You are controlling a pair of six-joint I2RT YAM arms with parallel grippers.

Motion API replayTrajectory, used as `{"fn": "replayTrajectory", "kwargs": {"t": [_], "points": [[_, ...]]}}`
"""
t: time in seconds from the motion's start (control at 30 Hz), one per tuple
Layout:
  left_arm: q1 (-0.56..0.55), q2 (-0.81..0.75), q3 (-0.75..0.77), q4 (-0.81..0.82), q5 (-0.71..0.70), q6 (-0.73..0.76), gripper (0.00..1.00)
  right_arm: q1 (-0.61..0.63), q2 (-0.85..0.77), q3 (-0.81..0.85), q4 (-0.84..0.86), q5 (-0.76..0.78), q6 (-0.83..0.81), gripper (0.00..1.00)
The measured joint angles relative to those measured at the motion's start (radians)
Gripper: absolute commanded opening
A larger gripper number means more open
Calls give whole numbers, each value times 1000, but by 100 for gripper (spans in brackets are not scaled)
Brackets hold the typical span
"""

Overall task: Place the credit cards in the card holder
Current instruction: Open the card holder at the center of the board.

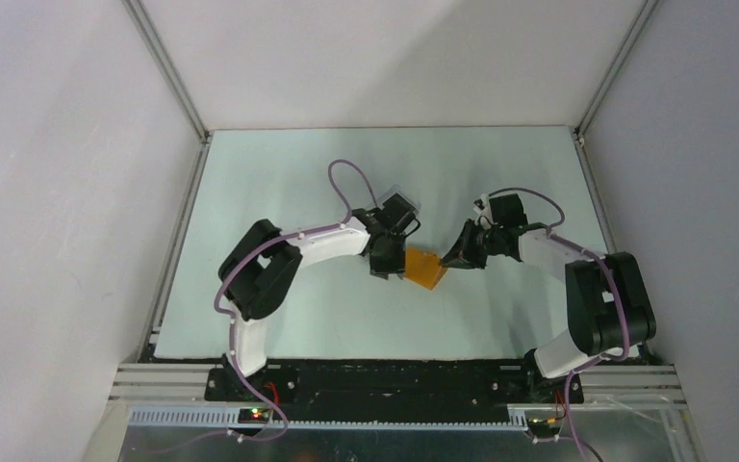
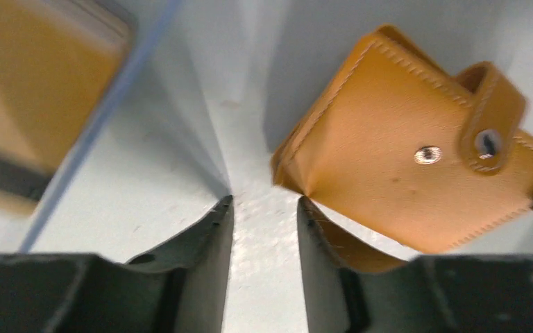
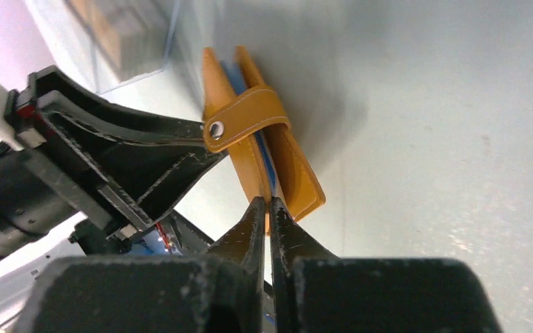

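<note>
The orange card holder [image 1: 424,267] stands on edge on the table between my two grippers. Its clasp strap [image 3: 246,118] lies unsnapped across the top. In the left wrist view the card holder [image 2: 402,159] lies just right of my left gripper [image 2: 264,205], which is open with only bare table between its fingers. A light blue credit card [image 3: 266,161] shows as a thin edge between the holder's two leaves. My right gripper [image 3: 269,206] is shut on that blue edge at the holder's near end. Another credit card is in view left of my left gripper.
A clear plastic rectangle with an orange centre [image 2: 38,90] lies left of the left gripper and shows blurred in the right wrist view [image 3: 121,38]. The left gripper's black fingers [image 3: 146,156] reach up to the holder's clasp side. White walls enclose the table [image 1: 279,327].
</note>
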Motion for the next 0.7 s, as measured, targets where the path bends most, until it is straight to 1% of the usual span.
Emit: {"fn": "replayTrajectory", "kwargs": {"t": [0.03,0.1,0.23,0.37,0.47,0.7], "points": [[0,-16,-12,-19,-14,12,55,14,-15,0,6,-7,-5,0],[0,-51,-35,-51,-34,29,62,28,-29,0,20,-18,-6,0],[1,-149,-81,-88,-56,47,67,41,-31,0,40,-34,-9,0],[3,-270,-119,-97,-70,48,68,66,-37,0,43,-40,-25,0],[13,-370,-154,-97,-72,45,69,104,-53,16,-5,-28,-59,0],[105,-605,-239,-100,-83,37,70,261,-138,69,-124,94,-189,0]]}}
